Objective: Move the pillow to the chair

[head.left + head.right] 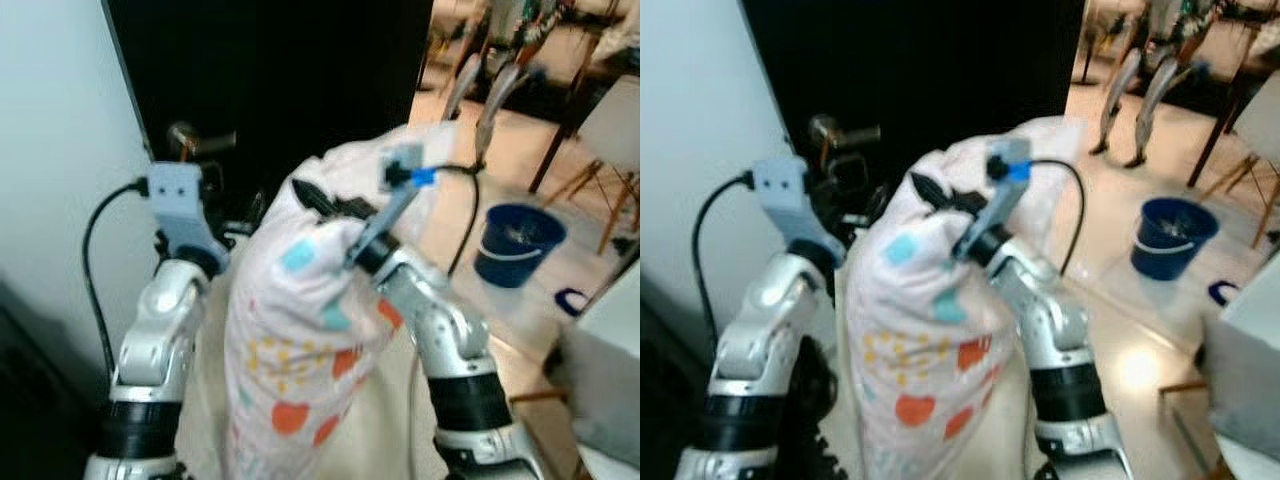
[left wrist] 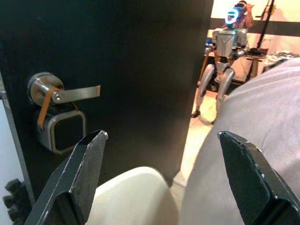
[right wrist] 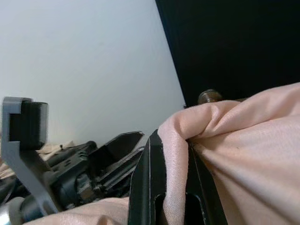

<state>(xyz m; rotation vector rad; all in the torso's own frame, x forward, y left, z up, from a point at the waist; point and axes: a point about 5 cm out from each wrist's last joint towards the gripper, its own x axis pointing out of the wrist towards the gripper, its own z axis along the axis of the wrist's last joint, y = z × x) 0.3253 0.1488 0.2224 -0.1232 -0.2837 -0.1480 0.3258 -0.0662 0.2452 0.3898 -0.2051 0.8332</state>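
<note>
The pillow point(image 1: 300, 330), white with orange, yellow and teal spots, hangs upright between my two arms at chest height. My right gripper point(image 3: 171, 145) is shut on a fold of its fabric near the top, which shows as black fingers point(image 1: 322, 200) pinching the cloth. My left gripper point(image 2: 161, 134) is open beside the pillow point(image 2: 262, 131), with nothing between its fingers, and it faces a black door. A white chair point(image 1: 612, 130) with wooden legs stands far off at the right, in the bright room.
The black door point(image 1: 280, 70) stands close ahead, with its metal lever handle point(image 2: 65, 93). A white wall point(image 1: 60, 150) is on the left. A blue bucket point(image 1: 518, 240), another humanoid robot point(image 2: 225, 51) and a grey box point(image 1: 600, 380) are at the right. A cream rounded surface point(image 2: 131, 197) lies below.
</note>
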